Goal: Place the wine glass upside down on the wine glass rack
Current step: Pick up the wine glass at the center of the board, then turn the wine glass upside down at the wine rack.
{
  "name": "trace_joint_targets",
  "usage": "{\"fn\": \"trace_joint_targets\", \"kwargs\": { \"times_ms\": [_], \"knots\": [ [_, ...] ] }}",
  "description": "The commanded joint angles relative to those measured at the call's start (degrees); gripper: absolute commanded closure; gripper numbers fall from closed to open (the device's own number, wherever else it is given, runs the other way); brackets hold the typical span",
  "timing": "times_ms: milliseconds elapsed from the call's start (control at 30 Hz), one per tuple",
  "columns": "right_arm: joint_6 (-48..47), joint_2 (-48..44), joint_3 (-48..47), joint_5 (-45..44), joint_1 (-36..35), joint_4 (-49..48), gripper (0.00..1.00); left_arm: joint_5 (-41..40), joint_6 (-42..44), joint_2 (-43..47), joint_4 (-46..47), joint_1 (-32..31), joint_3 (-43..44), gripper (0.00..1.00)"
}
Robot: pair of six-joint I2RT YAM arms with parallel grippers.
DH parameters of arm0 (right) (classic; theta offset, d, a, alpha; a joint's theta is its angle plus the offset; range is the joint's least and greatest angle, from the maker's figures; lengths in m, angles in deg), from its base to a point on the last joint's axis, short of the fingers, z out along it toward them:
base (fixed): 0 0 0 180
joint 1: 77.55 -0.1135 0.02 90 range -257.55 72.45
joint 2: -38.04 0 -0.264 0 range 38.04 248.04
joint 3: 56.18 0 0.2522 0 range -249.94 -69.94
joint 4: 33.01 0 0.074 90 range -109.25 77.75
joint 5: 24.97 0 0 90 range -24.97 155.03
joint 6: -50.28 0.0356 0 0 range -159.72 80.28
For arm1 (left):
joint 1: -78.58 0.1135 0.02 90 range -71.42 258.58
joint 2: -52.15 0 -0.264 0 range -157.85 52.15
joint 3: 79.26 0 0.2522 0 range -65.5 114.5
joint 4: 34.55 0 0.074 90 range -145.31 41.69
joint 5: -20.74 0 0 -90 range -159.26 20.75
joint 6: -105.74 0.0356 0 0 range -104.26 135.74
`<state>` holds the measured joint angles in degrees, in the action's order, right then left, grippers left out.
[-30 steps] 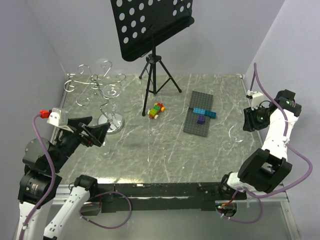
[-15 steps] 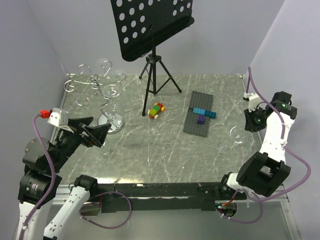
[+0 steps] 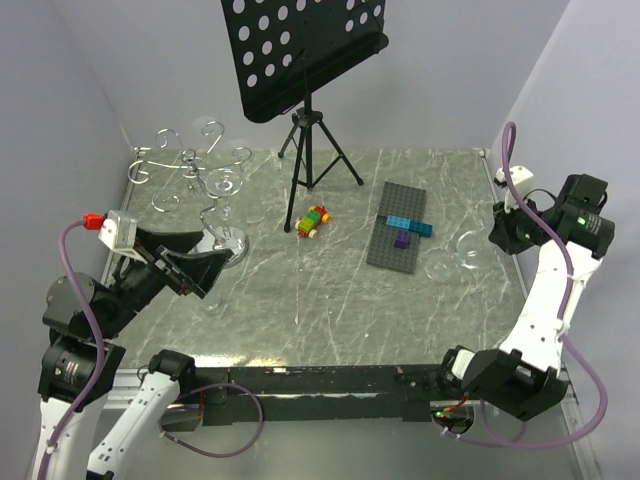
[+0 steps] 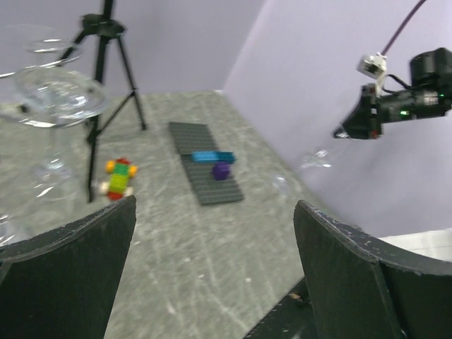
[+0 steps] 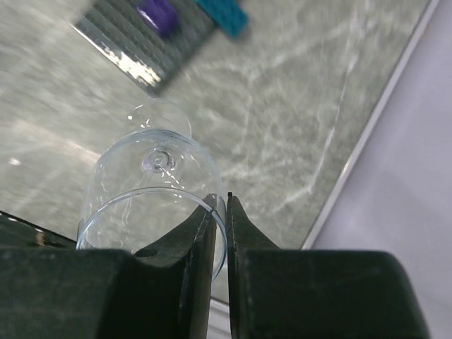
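The clear wine glass (image 5: 152,191) hangs tilted above the table's right side, bowl (image 3: 467,248) toward the arm and foot (image 3: 438,268) pointing away. My right gripper (image 5: 220,201) is shut on its rim, one finger inside the bowl and one outside; from above that gripper (image 3: 497,235) sits near the right wall. The chrome wine glass rack (image 3: 188,168) stands at the far left on its round mirror base (image 3: 228,247), with another glass (image 3: 224,184) among its hooks. My left gripper (image 4: 215,212) stands wide open and holds nothing, high in front of the rack (image 4: 42,106).
A black tripod music stand (image 3: 308,130) stands at the back centre. A small colourful brick car (image 3: 313,222) lies near the middle. A grey baseplate (image 3: 400,250) carrying blue and purple bricks lies just left of the held glass.
My right gripper closed on the glass rim, and the arm rose, lifting and tipping the glass off the table toward the baseplate. The left arm shifted only slightly.
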<state>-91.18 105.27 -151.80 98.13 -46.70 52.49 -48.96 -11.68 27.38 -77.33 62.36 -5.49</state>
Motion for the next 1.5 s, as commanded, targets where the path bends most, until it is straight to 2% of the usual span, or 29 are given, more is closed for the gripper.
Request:
{"fn": "trace_joint_targets", "kwargs": {
  "times_ms": [0,167,267,367,433,567,633,733,867,967,1100,1333,1400,1433,1467],
  "knots": [
    [3.38,-4.20,-7.33,13.11,-1.14,5.42,0.99,9.05,-8.16,-3.43,9.31,-0.21,0.02,0.03],
    [7.16,-6.40,-10.86,20.58,-3.60,7.71,0.99,19.41,-20.10,-7.82,21.26,-0.21,-4.19,0.03],
    [10.58,-7.98,-10.25,23.75,-5.80,6.13,0.99,21.46,-26.10,-10.20,26.90,-0.64,-6.48,0.03],
    [14.10,-9.21,-9.02,26.83,-7.90,3.67,0.99,17.51,-25.85,-12.04,26.12,-4.23,-6.57,0.03],
    [15.86,-9.39,-8.49,28.68,-9.14,2.44,0.99,13.04,-24.27,-14.41,23.75,-10.19,-5.43,0.02],
    [17.97,-9.04,-7.61,31.84,-9.93,1.03,0.99,-5.04,-20.49,-20.30,19.09,-28.20,-2.71,0.03],
    [18.68,-9.30,-7.08,32.46,-10.02,0.33,0.99,-12.26,-20.04,-23.46,17.42,-34.02,-1.57,0.03],
    [19.20,-10.00,-6.03,32.73,-10.02,-0.99,0.98,-20.10,-19.95,-27.68,16.27,-39.57,-0.33,0.03],
    [19.21,-10.97,-4.71,32.90,-10.11,-1.78,0.98,-29.15,-21.45,-32.96,14.34,-44.40,1.60,0.02],
    [19.21,-11.50,-4.01,33.08,-10.20,-2.22,0.98,-31.10,-21.89,-37.61,13.81,-46.87,4.06,0.02],
    [18.94,-11.67,-4.00,33.43,-10.11,-2.22,0.98,-31.72,-20.66,-42.63,15.13,-48.98,6.34,0.11],
    [18.85,-11.76,-3.83,34.48,-10.20,-2.49,0.98,-32.60,-18.11,-47.12,15.04,-49.43,8.20,0.20],
    [18.85,-11.76,-3.83,34.66,-10.11,-2.57,0.98,-33.03,-17.67,-47.91,14.87,-49.43,8.19,0.29],
    [18.85,-11.76,-3.74,34.75,-10.20,-2.58,0.97,-33.21,-17.67,-48.43,14.78,-49.43,8.37,0.29],
    [18.85,-11.85,-3.74,34.92,-10.11,-2.58,0.97,-32.87,-17.41,-48.61,14.86,-49.43,8.20,0.36]
  ]
}}
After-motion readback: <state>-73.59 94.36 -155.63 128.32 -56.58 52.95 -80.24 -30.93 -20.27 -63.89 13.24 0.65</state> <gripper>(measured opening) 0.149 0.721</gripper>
